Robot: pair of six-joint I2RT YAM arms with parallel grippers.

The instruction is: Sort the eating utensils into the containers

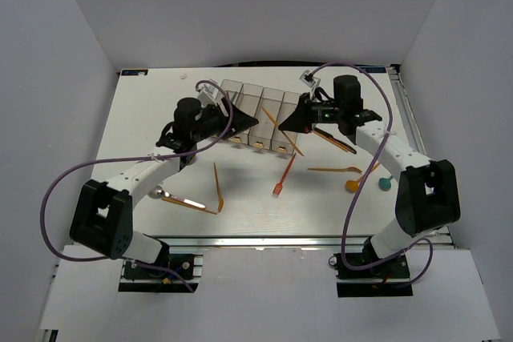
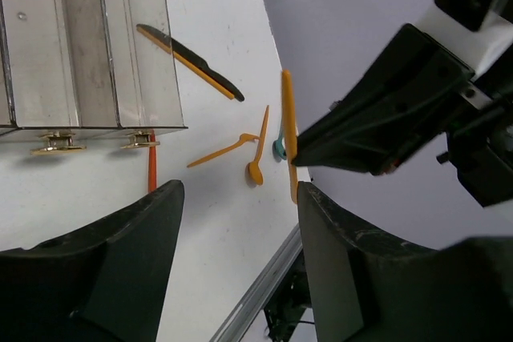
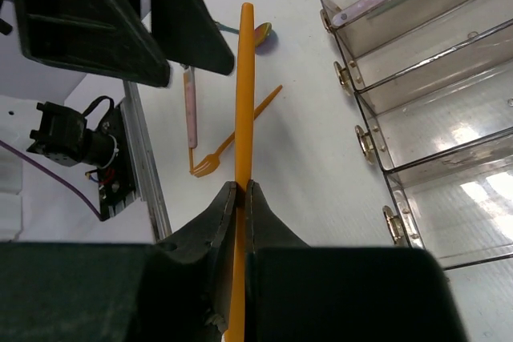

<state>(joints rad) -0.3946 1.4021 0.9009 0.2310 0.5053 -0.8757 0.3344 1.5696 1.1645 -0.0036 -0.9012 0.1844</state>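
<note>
My right gripper point(image 3: 242, 186) is shut on a long orange utensil point(image 3: 244, 94), held above the table just in front of the containers point(image 3: 449, 78). From above, that utensil point(image 1: 298, 148) slants past the near end of the clear bins point(image 1: 255, 98), with the right gripper point(image 1: 288, 124) beside them. My left gripper point(image 2: 240, 262) is open with nothing between its fingers and hovers at the bins' near left end point(image 1: 243, 122). Its wrist view shows the bins point(image 2: 88, 46) and the held orange utensil point(image 2: 288, 118).
On the table lie an orange fork point(image 1: 282, 175), another orange utensil point(image 1: 218, 187), a pink-handled spoon point(image 1: 183, 199), a black and orange knife point(image 1: 333, 140), an orange spoon point(image 1: 353, 184), an orange fork point(image 1: 333, 169) and a teal utensil point(image 1: 385, 183). White walls enclose the table.
</note>
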